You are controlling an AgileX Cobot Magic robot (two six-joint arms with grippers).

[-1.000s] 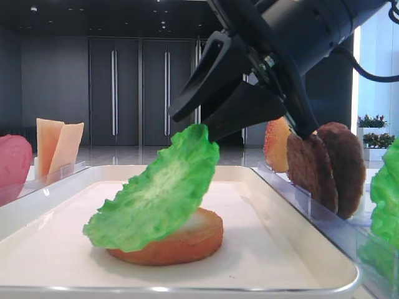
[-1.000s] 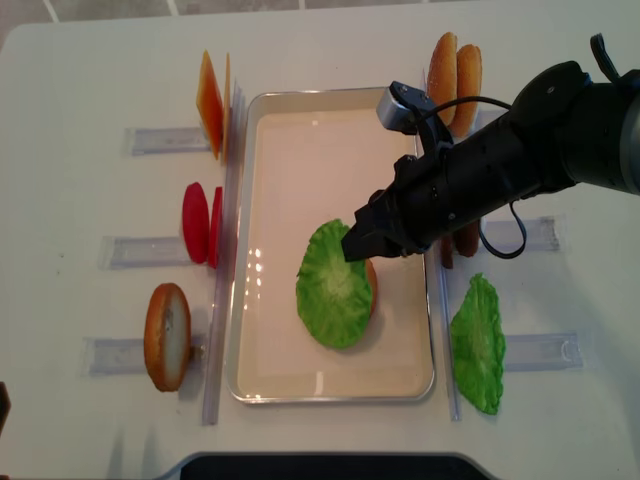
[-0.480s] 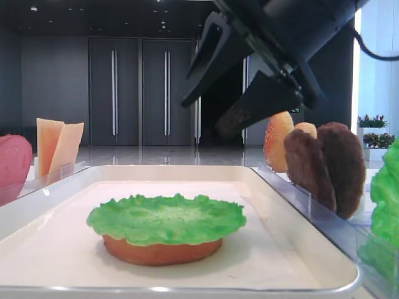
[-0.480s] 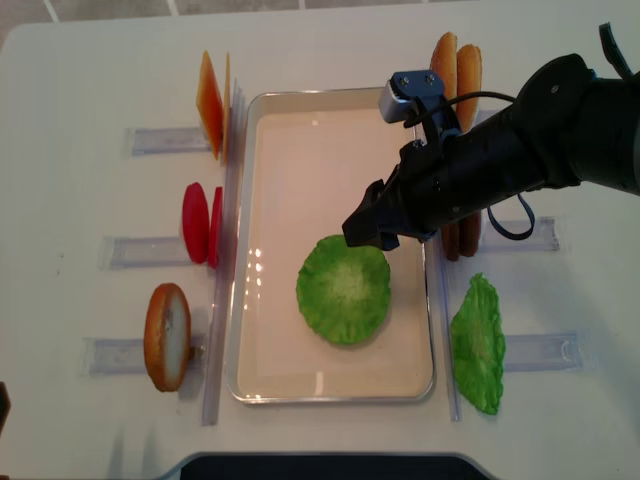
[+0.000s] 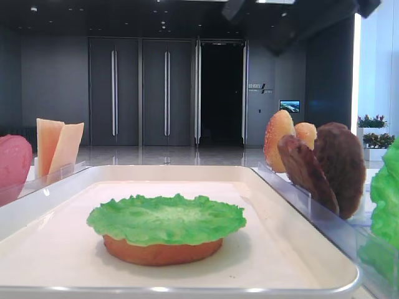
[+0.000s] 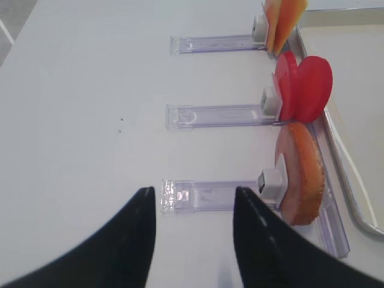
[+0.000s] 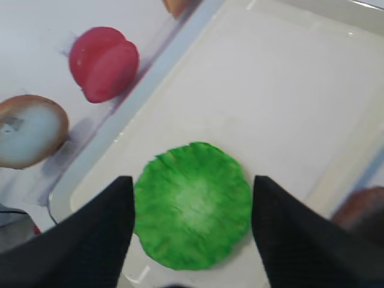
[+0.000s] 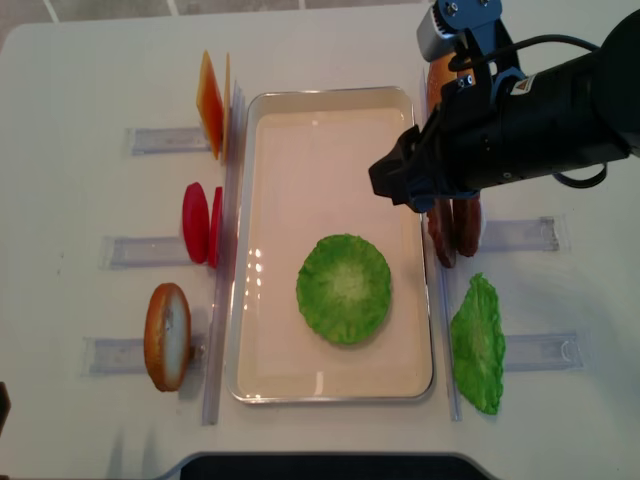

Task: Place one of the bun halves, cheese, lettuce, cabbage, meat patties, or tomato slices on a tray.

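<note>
The frilly green lettuce (image 5: 165, 218) lies flat on a flat bun half (image 5: 162, 251) near the front of the white tray (image 8: 330, 130). From above, the lettuce (image 8: 344, 289) covers the bun. My right gripper (image 8: 395, 187) hangs open well above the tray, behind the lettuce and touching nothing. In the right wrist view its two black fingers (image 7: 102, 234) frame the lettuce (image 7: 192, 207) far below, with the right gripper (image 7: 192, 177) empty. My left gripper (image 6: 193, 191) is open and empty over the table, left of an upright bun half (image 6: 300, 174).
Cheese slices (image 8: 210, 100), tomato slices (image 8: 200, 222) and a bun half (image 8: 167, 336) stand in clear dividers left of the tray. Speckled buns (image 5: 278, 140), meat patties (image 8: 455, 230) and another green leaf (image 8: 478, 343) stand on its right.
My right gripper let go of the lettuce, which dropped from tilted to flat on the bun. The gripper opened wide, then rose and drew back from the tray.
</note>
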